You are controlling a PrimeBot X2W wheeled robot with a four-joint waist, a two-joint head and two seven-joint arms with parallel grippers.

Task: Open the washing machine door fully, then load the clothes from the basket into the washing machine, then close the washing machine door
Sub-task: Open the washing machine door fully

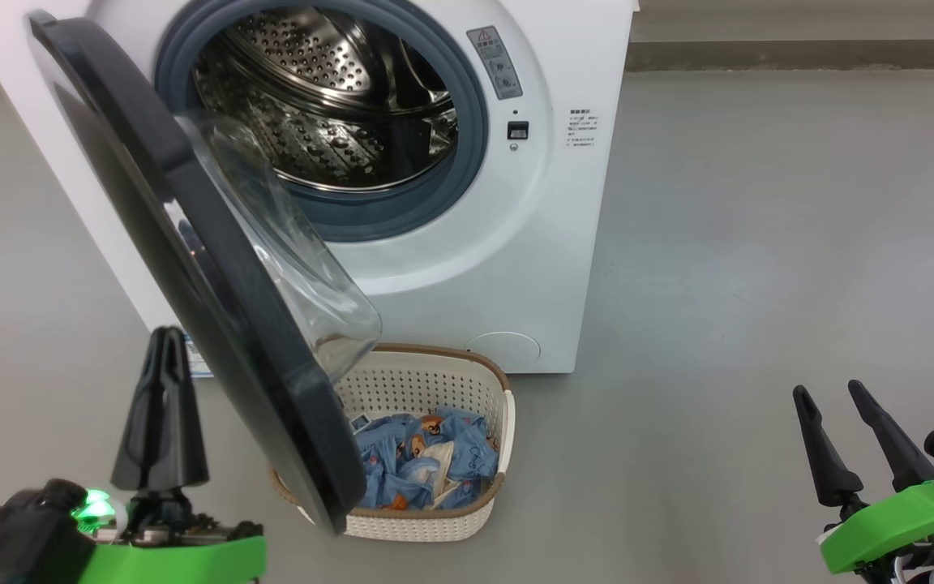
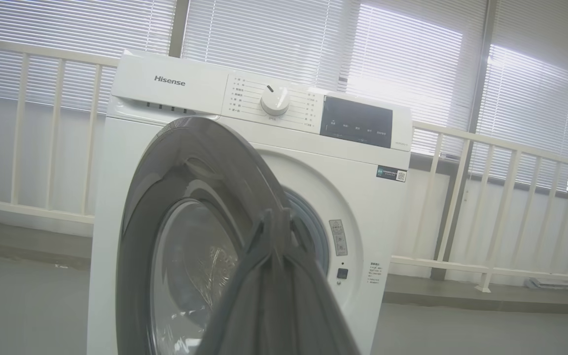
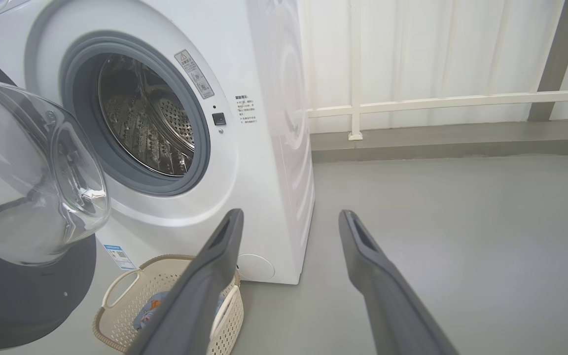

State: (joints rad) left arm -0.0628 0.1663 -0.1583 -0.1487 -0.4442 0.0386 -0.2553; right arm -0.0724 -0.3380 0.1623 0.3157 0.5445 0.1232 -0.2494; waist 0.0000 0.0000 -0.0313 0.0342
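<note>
The washing machine door (image 1: 216,268) stands ajar; the basket (image 1: 467,361) with the clothes (image 1: 422,462) sits below it. Left gripper (image 1: 167,337): jaws together, beside the door. Right gripper (image 1: 828,391): jaws apart. The left wrist view adds the control dial (image 2: 274,100).

White washing machine (image 1: 516,268), black door (image 1: 191,268) — light-blue bear-print clothes (image 1: 422,462), cream perforated basket (image 1: 434,381).

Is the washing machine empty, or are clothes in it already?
Empty. The drum shows bare steel, and the clothes lie in the basket on the floor.
</note>
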